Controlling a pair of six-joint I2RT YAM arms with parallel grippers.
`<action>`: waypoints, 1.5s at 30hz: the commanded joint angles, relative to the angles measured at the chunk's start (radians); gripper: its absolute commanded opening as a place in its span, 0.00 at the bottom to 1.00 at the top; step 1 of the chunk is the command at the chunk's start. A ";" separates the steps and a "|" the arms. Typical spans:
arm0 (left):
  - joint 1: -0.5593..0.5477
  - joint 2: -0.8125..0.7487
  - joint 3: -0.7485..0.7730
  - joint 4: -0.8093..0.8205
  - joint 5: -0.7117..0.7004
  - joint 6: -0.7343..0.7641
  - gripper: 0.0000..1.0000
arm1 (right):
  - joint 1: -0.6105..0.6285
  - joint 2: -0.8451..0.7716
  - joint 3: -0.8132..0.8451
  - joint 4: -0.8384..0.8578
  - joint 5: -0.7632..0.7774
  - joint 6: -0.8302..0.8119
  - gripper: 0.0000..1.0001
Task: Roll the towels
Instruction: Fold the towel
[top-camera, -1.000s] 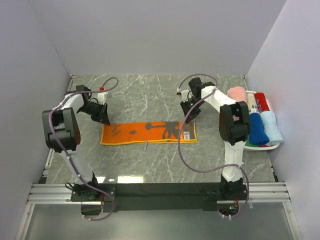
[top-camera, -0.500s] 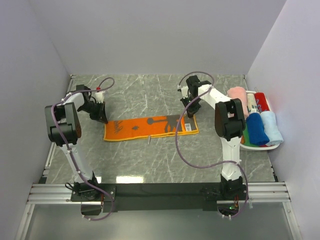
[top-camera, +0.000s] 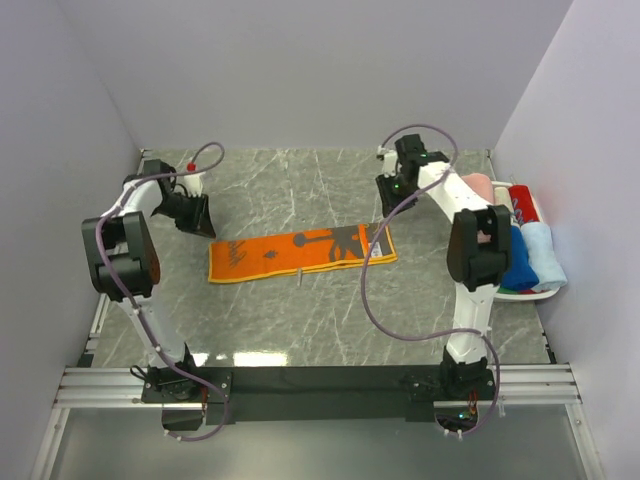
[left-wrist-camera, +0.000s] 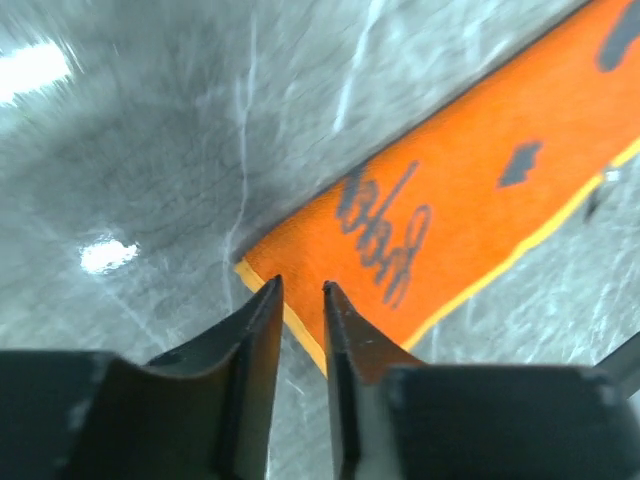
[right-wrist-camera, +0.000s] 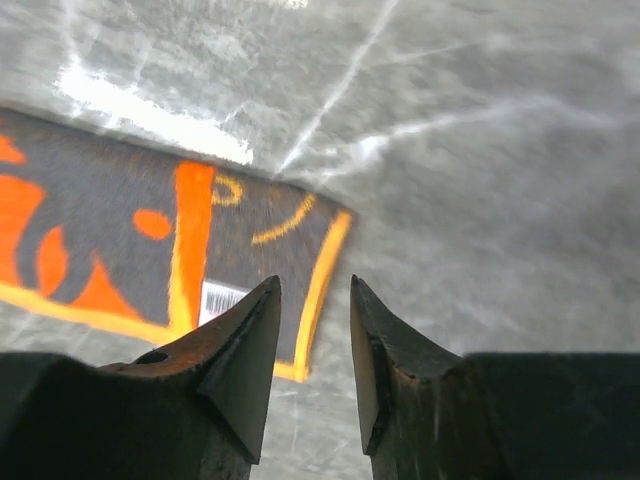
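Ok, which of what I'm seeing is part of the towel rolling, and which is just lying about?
Part of the job:
- orange towel, lying flat on the table
- rolled towels in the basket

Just lying about:
- white basket at the right edge
- small grey bit by the towel's near edge, too small to identify

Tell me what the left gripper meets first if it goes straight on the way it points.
Most likely the orange towel, its corner edge showing just beyond the left gripper, though depth is unclear.
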 joint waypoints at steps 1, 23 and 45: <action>0.002 -0.092 0.064 -0.036 0.064 0.006 0.31 | -0.038 -0.101 -0.067 -0.027 -0.047 0.074 0.41; 0.002 -0.159 -0.016 -0.011 0.014 -0.011 0.47 | 0.031 0.052 -0.127 -0.040 -0.003 0.119 0.37; 0.002 -0.142 0.041 0.000 0.034 -0.049 0.49 | -0.046 -0.109 -0.118 -0.106 0.149 0.050 0.00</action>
